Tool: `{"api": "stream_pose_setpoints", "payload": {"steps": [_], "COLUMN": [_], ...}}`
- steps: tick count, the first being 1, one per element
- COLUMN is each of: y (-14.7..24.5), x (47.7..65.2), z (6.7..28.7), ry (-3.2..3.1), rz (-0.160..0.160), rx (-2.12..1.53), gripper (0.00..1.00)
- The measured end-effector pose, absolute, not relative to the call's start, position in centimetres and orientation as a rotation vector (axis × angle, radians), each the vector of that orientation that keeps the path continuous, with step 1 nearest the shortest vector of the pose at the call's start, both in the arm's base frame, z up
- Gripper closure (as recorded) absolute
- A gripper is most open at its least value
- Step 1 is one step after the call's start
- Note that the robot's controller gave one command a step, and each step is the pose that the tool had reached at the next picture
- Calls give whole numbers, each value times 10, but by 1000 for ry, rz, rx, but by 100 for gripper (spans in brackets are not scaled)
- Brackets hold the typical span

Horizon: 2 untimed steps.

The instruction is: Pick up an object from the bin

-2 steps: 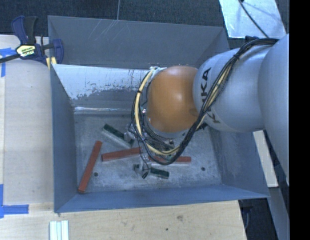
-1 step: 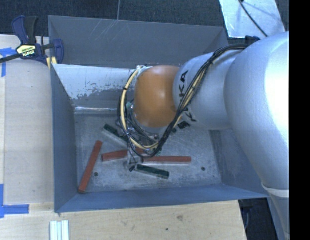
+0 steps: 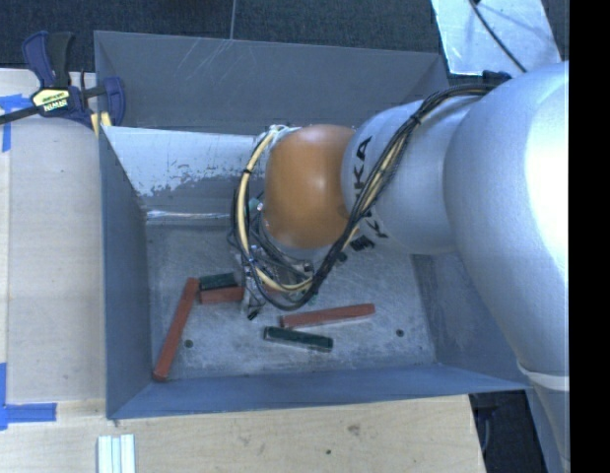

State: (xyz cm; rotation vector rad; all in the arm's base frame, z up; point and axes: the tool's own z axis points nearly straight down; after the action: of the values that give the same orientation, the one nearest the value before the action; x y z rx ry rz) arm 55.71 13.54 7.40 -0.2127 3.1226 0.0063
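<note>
My gripper [image 3: 253, 302] hangs low over the middle of the bin floor, mostly hidden under the arm's wrist. Just to its left lie a short dark green block [image 3: 220, 282] and a short red block [image 3: 220, 298], side by side and touching. To its right a red-brown stick [image 3: 327, 314] lies flat. A dark green stick [image 3: 298, 338] lies just in front of that one. Whether the gripper touches the two short blocks is hidden.
A long red-brown stick [image 3: 175, 329] lies slanted along the bin's left side, its upper end by the short blocks. The arm and its orange cover with cables hang over the bin's back middle and right.
</note>
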Motion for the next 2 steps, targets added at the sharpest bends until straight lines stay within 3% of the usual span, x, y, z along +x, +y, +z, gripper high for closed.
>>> {"api": "stream_pose_setpoints", "payload": {"steps": [1,2], "y": [132,130], "x": [566,578], "z": [171,242], "ry": [3116,3117], "rz": [1,1], "rx": [-293,-278], "gripper": [100,100]}}
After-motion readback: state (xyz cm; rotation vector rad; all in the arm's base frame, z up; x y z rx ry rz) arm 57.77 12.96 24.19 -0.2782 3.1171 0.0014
